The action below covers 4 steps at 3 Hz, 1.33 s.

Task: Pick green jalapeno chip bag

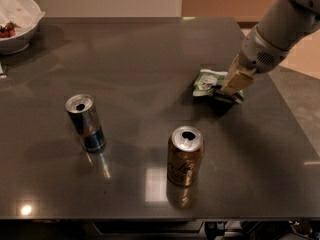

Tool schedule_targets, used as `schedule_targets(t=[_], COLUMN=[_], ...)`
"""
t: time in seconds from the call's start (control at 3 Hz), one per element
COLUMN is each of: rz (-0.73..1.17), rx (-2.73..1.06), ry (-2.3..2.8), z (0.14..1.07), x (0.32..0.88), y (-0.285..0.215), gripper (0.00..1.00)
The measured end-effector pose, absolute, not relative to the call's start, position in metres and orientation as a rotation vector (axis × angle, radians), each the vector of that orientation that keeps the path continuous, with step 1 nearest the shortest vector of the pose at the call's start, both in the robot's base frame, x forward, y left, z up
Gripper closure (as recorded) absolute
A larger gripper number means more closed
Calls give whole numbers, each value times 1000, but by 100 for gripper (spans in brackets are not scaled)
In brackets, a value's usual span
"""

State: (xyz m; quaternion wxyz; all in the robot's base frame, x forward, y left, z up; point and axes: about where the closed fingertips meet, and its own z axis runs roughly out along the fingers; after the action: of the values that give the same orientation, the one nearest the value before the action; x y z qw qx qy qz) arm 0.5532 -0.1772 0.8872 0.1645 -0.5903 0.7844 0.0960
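The green jalapeno chip bag (pixel 209 82) is a small crumpled green bag with a white panel, at the right side of the dark table (pixel 140 59). My gripper (pixel 231 86) comes down from the upper right on the grey arm and is shut on the bag's right end. Its tan fingers (pixel 236 78) pinch the bag. The bag looks bunched and raised slightly off the table, with a dark shadow under it. The bag's right part is hidden behind the fingers.
A blue and silver can (pixel 86 122) stands at the left front. A gold-brown can (pixel 185 155) stands at the front middle, below the bag. A white bowl (pixel 17 31) with food sits at the far left corner. The table's right edge is close to the bag.
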Motion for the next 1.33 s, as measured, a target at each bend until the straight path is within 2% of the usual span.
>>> schedule_targets(t=[0.67, 1.33], rz=[328, 245], rx=[-1660, -1651], ry=[2154, 2039], z=[942, 997], x=[572, 596], y=[-188, -188], gripper=[100, 100])
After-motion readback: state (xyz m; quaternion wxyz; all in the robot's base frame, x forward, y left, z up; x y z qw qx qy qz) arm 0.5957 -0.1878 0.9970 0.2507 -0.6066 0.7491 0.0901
